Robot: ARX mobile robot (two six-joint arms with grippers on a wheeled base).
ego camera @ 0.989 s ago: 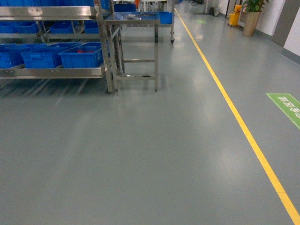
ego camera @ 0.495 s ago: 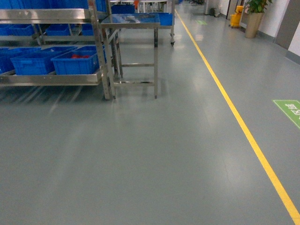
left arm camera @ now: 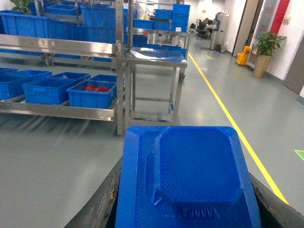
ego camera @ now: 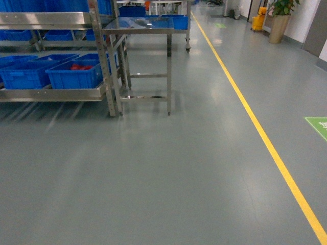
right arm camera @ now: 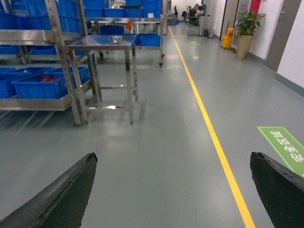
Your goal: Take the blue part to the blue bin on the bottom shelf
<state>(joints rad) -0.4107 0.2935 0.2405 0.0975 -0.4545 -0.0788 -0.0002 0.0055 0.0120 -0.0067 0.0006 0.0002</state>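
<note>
In the left wrist view the blue part (left arm camera: 190,175), a flat moulded plastic piece with a raised octagonal panel, fills the lower frame. My left gripper (left arm camera: 186,194) is shut on it, with a dark finger on each side. The bottom shelf (ego camera: 51,94) is the low steel tier at the left, some way off across the floor. It carries blue bins (ego camera: 74,76); the nearest one holds red pieces. My right gripper (right arm camera: 173,159) is open over bare floor with nothing between its fingers. Neither gripper shows in the head view.
A small steel table (ego camera: 140,31) stands right of the rack post (ego camera: 104,61). A yellow floor line (ego camera: 265,143) runs along the right, with a green floor marking (ego camera: 319,125) beyond it. A potted plant (ego camera: 280,23) stands far right. Grey floor lies between me and the rack.
In the head view the rack and table have slid left and grown slightly larger. The green floor marking has drifted to the right edge.
</note>
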